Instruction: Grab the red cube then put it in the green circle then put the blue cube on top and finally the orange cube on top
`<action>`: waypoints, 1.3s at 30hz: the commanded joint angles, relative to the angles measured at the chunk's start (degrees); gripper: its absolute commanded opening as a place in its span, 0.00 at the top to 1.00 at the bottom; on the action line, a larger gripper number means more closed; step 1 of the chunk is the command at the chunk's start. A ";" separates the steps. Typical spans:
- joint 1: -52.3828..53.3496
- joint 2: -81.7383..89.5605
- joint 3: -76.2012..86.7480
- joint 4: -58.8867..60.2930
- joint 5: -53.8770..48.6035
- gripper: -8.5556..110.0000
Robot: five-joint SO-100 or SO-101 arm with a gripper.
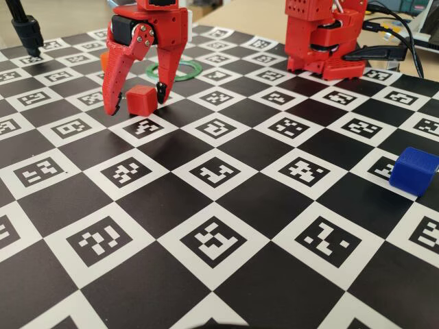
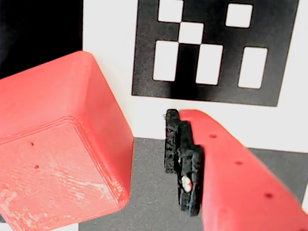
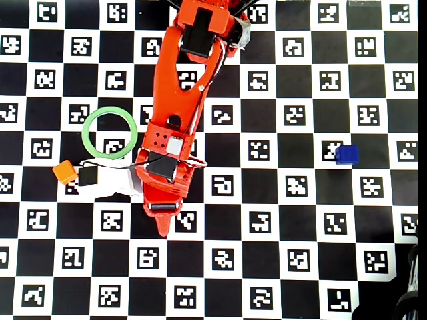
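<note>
Fixed view: gripper jaws spread, straddling the red cube on the board, not clamped. Step one, the grasp. Next, probably: close, lift, carry to the green circle just behind. Wrist view shows a gap between pad and cube. Overhead hides red cube under arm, shows orange cube beside the ring, blue cube well apart.

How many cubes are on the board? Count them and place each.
3. The red cube sits between the open hand's fingers. The blue cube lies far right in the overhead view. The orange cube lies below-left of the green circle.
</note>
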 commanded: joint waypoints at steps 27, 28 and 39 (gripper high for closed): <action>-0.53 3.52 0.62 -3.60 -16.00 0.57; -0.53 3.52 0.62 -3.60 -16.70 0.57; -0.35 3.34 0.70 -4.39 -21.53 0.57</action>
